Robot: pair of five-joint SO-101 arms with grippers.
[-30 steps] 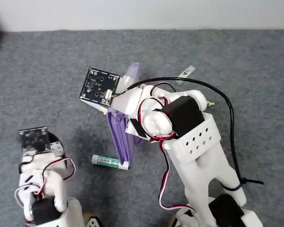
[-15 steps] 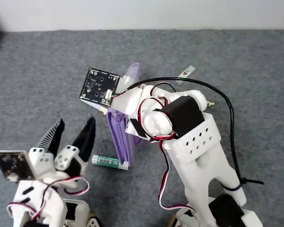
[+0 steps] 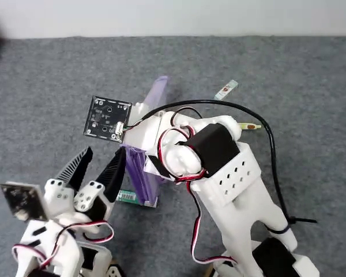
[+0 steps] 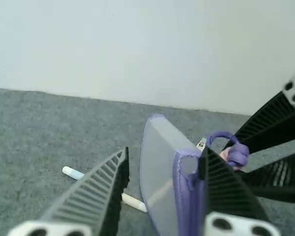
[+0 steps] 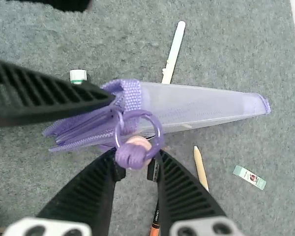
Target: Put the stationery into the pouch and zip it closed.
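Observation:
The purple pouch (image 3: pixel 139 173) hangs above the grey carpet. My right gripper (image 5: pixel 134 158) is shut on its zipper pull (image 5: pixel 132 147), a purple ring with a pink bead. My left gripper (image 3: pixel 105 153) is open at the pouch's near end, and the pouch (image 4: pixel 162 172) lies just right of its black fingers (image 4: pixel 101 189). A green-capped glue stick (image 3: pixel 127 197) lies below the pouch, partly hidden. A white pen (image 5: pixel 173 49) lies crosswise to the pouch. A pencil (image 3: pixel 247 125) and a small eraser (image 3: pixel 226 89) lie beyond the right arm.
The right arm (image 3: pixel 219 167) covers the middle of the carpet, with its black cable (image 3: pixel 271 144) looping right. An orange pencil (image 5: pixel 155 221) lies under the right gripper. A white wall (image 4: pixel 137 44) borders the carpet's far edge. Open carpet lies to the left.
My left arm unfolded, opened its fingers and came up to the pouch's near end. The right arm shifted the pouch left, which now covers part of the glue stick.

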